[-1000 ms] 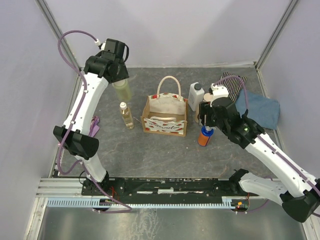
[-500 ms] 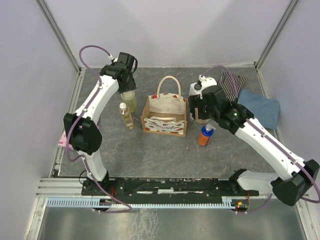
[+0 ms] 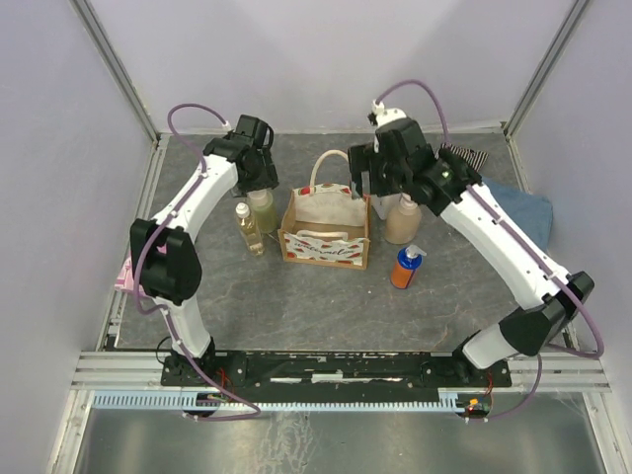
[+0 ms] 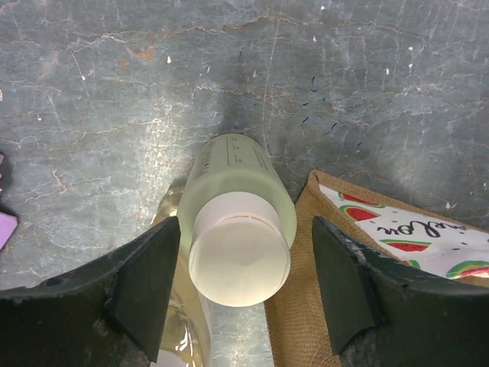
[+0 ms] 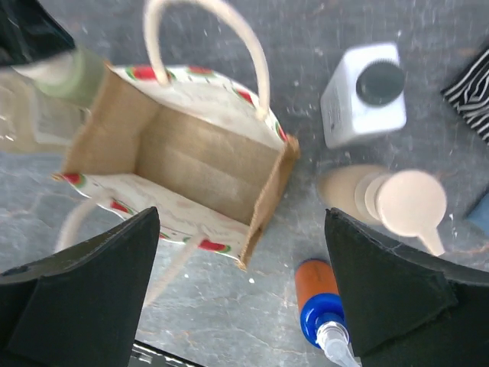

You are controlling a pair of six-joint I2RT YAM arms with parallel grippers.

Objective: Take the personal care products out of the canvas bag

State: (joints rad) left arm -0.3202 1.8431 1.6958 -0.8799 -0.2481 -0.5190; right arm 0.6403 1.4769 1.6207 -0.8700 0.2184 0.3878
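From the left wrist, my left gripper [image 4: 243,223] has its fingers spread on either side of a pale green plastic bottle with a whitish cap [image 4: 238,172], which stands upright on the grey stone-look table [image 4: 114,92]. A gap shows at the right finger, so I am clamping nothing. A clear yellowish bottle [image 4: 179,329] stands just beside it, and a corner of the boxy cream canvas bag with red print [image 4: 397,229] is close on the other side.

From the right wrist, my right gripper [image 5: 241,222] hangs wide apart above the bag's rim, holding nothing. The bag's brown lining is in view. A white square bottle with a dark cap [image 5: 365,95], a beige pump bottle [image 5: 405,200] and an orange bottle with a blue pump [image 5: 325,302] stand on the table beside the bag. A black-and-white striped cloth [image 5: 474,84] is at the edge.

From above, the bag sits mid-table between my arms. The green and yellowish bottles are on its left and the other three on its right. A blue folded cloth [image 3: 528,209] lies far right and a pink cloth [image 3: 125,276] at the left edge.
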